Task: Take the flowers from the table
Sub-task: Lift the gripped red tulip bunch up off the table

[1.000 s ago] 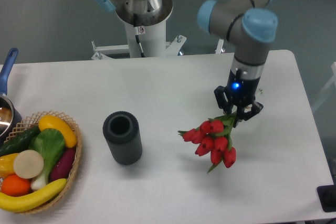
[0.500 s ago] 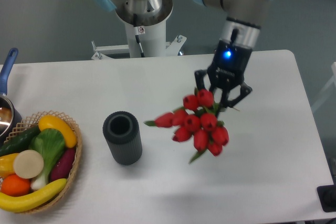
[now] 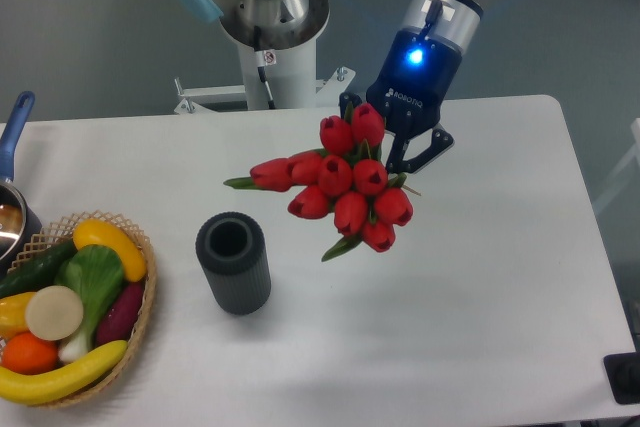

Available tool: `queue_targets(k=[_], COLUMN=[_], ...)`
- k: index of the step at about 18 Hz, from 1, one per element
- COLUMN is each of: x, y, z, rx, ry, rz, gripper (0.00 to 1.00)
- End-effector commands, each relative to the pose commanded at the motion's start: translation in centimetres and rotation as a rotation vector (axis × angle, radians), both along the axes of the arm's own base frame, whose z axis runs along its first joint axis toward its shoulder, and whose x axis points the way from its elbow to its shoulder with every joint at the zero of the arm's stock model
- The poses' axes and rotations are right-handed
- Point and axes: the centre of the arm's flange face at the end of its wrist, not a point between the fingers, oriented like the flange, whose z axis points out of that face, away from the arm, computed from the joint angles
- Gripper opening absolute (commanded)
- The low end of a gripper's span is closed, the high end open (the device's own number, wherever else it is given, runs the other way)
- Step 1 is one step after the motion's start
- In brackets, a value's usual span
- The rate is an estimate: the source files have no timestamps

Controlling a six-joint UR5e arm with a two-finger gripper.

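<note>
My gripper (image 3: 395, 152) is clamped on the flowers (image 3: 340, 187), stems probably pinched behind the blooms, hard to see. Bunch hangs in the air w/ heads toward the camera, up and right of the dark cylinder (image 3: 233, 262), clear of the table (image 3: 500, 287). Pick looks done.

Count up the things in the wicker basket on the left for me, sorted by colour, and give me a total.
Contents of the basket:
Yellow: 3 (banana, yellow pepper, a yellow piece at the left edge)
Green: 2 (cucumber, leafy vegetable)
Orange: 1 (orange)
Purple: 1 (purple vegetable)
Cream: 1 (round slice)
Total: 8
</note>
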Motion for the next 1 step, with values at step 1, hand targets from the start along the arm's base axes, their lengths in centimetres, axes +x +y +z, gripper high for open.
queue_targets(k=[1], x=[0.13], y=[-0.04], z=[0.02], rx=[0.001], ry=[0.0], rz=[-0.001], gripper=[0.32])
